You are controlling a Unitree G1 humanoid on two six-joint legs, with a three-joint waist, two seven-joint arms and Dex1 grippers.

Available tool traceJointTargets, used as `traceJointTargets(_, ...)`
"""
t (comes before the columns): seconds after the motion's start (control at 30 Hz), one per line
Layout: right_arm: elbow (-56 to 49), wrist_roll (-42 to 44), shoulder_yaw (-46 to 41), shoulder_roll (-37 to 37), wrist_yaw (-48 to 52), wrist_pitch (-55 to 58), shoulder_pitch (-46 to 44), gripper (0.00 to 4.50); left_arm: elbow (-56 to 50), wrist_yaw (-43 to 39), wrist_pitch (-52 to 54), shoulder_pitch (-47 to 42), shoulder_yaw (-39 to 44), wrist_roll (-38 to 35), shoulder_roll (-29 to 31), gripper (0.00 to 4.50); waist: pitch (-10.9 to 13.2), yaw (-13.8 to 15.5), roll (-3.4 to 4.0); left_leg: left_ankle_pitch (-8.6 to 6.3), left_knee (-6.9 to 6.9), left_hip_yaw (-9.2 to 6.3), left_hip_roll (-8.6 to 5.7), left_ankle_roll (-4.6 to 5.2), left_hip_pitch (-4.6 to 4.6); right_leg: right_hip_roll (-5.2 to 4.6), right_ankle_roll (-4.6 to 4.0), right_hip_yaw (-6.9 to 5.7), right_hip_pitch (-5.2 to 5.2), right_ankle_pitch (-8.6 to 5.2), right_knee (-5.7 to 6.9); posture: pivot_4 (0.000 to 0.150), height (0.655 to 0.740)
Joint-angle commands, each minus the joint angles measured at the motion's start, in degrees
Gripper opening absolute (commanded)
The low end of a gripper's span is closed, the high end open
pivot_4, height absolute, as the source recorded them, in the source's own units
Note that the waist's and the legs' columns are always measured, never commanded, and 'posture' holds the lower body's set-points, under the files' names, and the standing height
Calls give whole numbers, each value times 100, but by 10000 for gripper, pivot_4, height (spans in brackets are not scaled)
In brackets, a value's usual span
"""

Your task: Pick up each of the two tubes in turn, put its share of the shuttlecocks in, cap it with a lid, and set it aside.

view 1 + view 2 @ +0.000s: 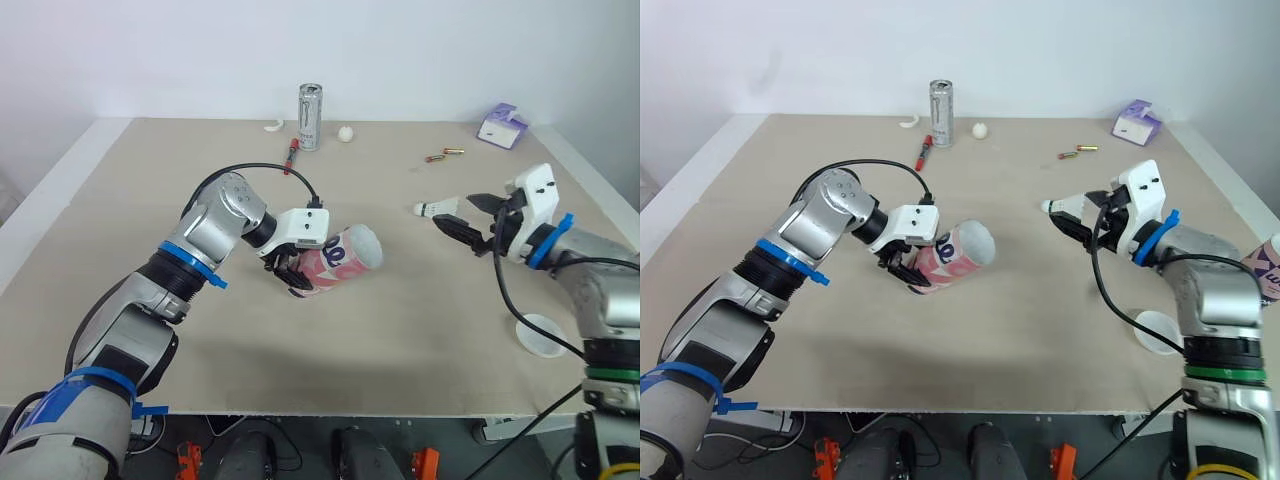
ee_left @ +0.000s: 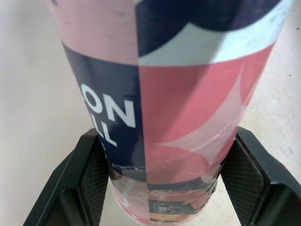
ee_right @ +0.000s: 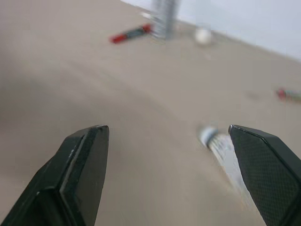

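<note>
White lid (image 1: 541, 335) lies flat at the table's (image 1: 120, 230) near edge, beside the right forearm and well behind that gripper's fingertips.

Left gripper (image 1: 292, 272): fingers clamped on the pink-and-navy tube (image 1: 340, 258), one pad on each side of its lower end. The tube is tilted, and its pale end points away from the wrist toward the right arm. Wrist view: black pads (image 2: 89, 176) pressed on the taped base, with printed white letters just above.

Beyond the left gripper, toward the far edge:
- red marker (image 1: 291, 155), lying flat
- silver drink can (image 1: 310, 116), upright, just past the marker
- small white curved scrap (image 1: 273, 126) beside the can
- white ball (image 1: 345, 133) on the can's other side

None of these lies between the two grippers; bare tabletop separates them.

Right gripper (image 1: 458, 212): fingers spread wide, gripping nothing. The shuttlecock (image 1: 437, 208) lies on the table at the fingertips, cork end pointing toward the tube. In the wrist view it sits ahead, nearer one finger (image 3: 263, 169). Contact cannot be told.

Past the right gripper: two small batteries (image 1: 445, 154), then a purple box (image 1: 502, 126) near the far corner. A second tube (image 1: 1268, 262), cut by the frame, sits on the outer side of the right forearm.
</note>
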Motion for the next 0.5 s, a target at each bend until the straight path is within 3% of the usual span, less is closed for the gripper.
traceJointTargets(0.03, 1039, -314, -21, 81, -127, -706, -470, 43842, -77, -9, 29, 54, 12, -21, 9, 32088, 0, -3, 0, 0, 0, 1, 0, 0, 0, 0, 1, 1, -1, 1, 0, 1500, 7400)
traceJointTargets(0.2, 2651, -724, 169, 272, -139, -1496, -1061, 43842, -118, 14, 31, 72, 19, -42, 50, 32088, 0, -9, 1, -1, -4, 5, -2, 1, -1, -2, 3, 7, 0, 0, -3, 1500, 7400)
traceJointTargets(0.5, 3963, -877, 174, 521, -120, -1996, -1782, 43842, -181, 62, 44, 93, 35, -71, 45, 32088, 0, -29, 1, -1, -7, 16, -2, 1, 6, -1, 6, 24, 0, 4, -2, 1500, 7400)
